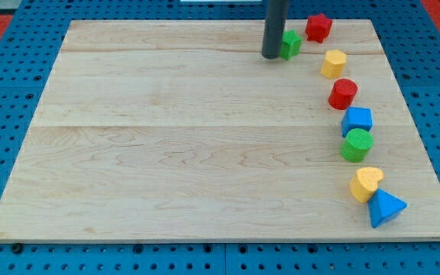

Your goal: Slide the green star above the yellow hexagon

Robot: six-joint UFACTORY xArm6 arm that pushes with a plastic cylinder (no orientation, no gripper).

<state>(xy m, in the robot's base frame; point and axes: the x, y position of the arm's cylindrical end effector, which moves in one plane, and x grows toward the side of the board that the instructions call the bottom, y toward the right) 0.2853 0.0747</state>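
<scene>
Green star (291, 43) sits near the wooden bench's (166, 137) top edge, touching my tip (271, 55) on its left; this end effector is a bare rod, grasping nothing. Red star (318, 27) sits just right, yellow hexagon (333, 63) below-right, then a red cylinder (343, 93).

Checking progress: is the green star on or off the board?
On: the green star sits on the wooden board, beside my tip.

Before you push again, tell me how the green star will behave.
The green star looks like a small rigid block sitting flat, so it should slide, not roll. My tip touches its left side off-centre, so it may spin. The wooden board looks smooth.
</scene>
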